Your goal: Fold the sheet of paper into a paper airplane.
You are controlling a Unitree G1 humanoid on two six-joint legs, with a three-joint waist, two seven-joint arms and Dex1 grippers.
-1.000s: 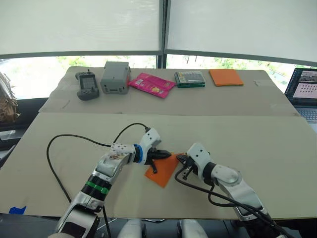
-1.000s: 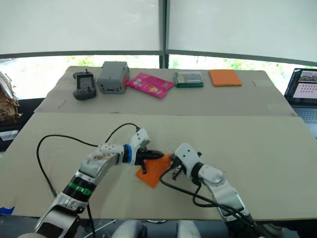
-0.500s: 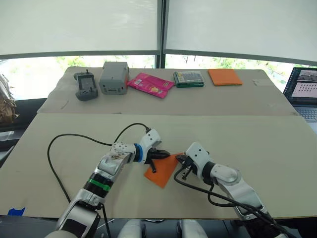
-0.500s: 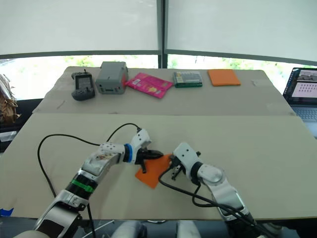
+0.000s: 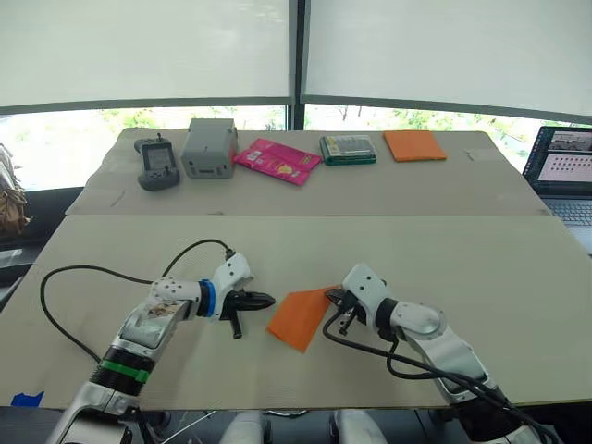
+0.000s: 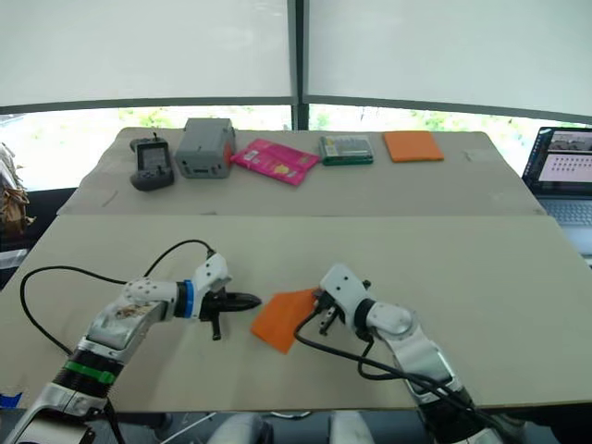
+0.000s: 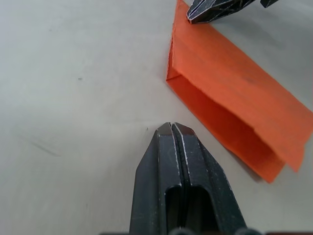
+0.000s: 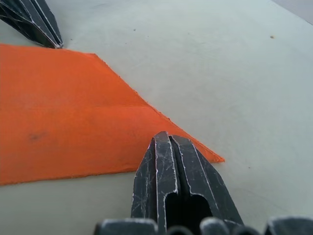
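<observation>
Laptop (image 5: 561, 176) at right edge of head view: cut off, only screen part and keyboard corner show; screen content too small to read. Brown crumpled thing (image 5: 9, 199) at left edge: cut, can't ID. Handheld device (image 5: 157, 162) and green-edged flat item (image 5: 348, 149) upper centre, far desk: details too small. Sheet of paper (image 8: 73, 117) in right wrist view: runs off left edge; near corner visible just to the right of right claw's tip.

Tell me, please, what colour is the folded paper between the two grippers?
Bright orange; the paper shows best in the left wrist view.
</observation>
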